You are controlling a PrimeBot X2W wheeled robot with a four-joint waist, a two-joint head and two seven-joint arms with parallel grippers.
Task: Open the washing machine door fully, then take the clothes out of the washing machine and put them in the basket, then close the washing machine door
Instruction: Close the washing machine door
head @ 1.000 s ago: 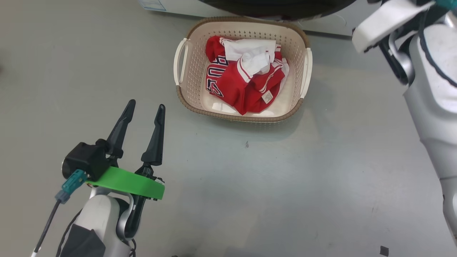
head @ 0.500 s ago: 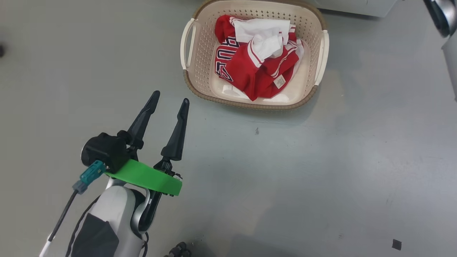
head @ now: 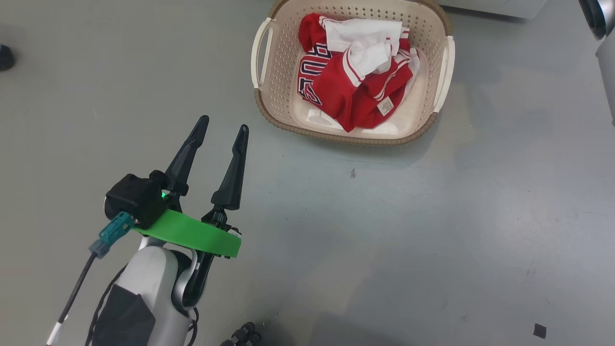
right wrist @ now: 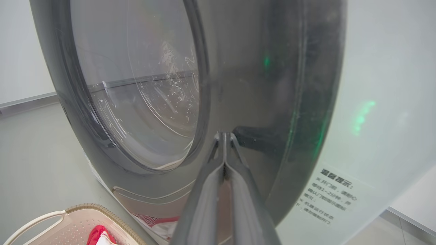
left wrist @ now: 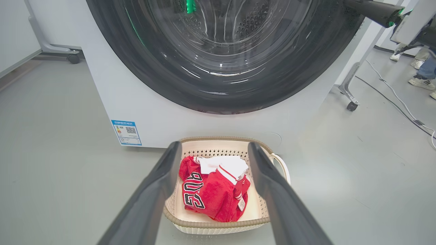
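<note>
Black left gripper (head: 224,123) jaws wide, empty; right gripper (right wrist: 224,136) jaws closed, at washing machine door (right wrist: 265,102).

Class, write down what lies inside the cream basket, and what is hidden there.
Inside the basket lie crumpled red jerseys with white lining. They cover most of its floor; anything beneath them is hidden.

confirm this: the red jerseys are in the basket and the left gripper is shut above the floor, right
No. The left gripper is open, fingers spread apart above the floor, as the head view shows. The red jerseys do lie in the basket.
</note>
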